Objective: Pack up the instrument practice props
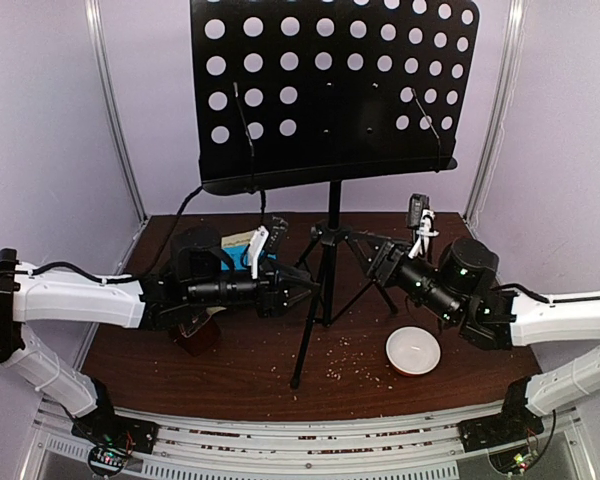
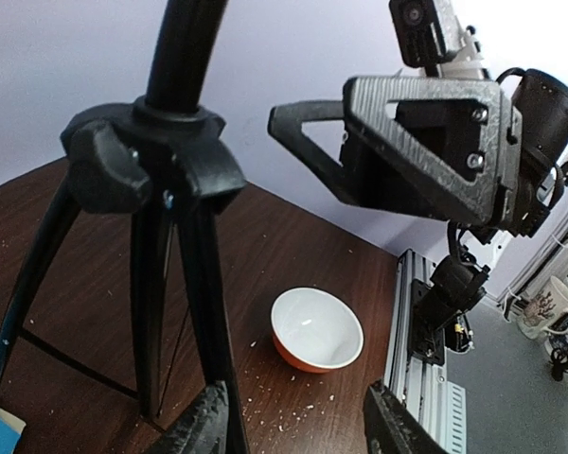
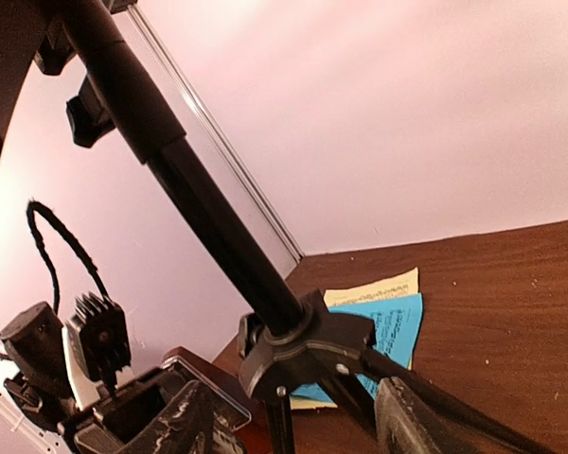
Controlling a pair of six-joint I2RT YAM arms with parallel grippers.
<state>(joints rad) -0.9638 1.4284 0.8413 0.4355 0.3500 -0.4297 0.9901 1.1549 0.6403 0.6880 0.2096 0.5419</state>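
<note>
The black music stand stands mid-table, with its perforated desk [image 1: 330,90] high up and its tripod hub [image 1: 330,232] low on the pole. My left gripper [image 1: 305,287] is open beside the front leg; in the left wrist view [image 2: 298,427] that leg [image 2: 204,312] runs down along one finger. My right gripper [image 1: 372,250] is open just right of the hub; in its own view [image 3: 298,430] the hub [image 3: 303,345] sits above the gap between the fingers. The blue sheet [image 3: 388,326] lies on the yellow sheet [image 3: 379,287] at the back left. The brown metronome [image 1: 198,335] sits under my left arm.
A small white bowl [image 1: 413,350] with an orange outside stands front right, also in the left wrist view [image 2: 317,329]. Pale crumbs [image 1: 345,360] are scattered by the front leg's foot. A black cable [image 1: 180,215] hangs at the back left. Walls close in behind.
</note>
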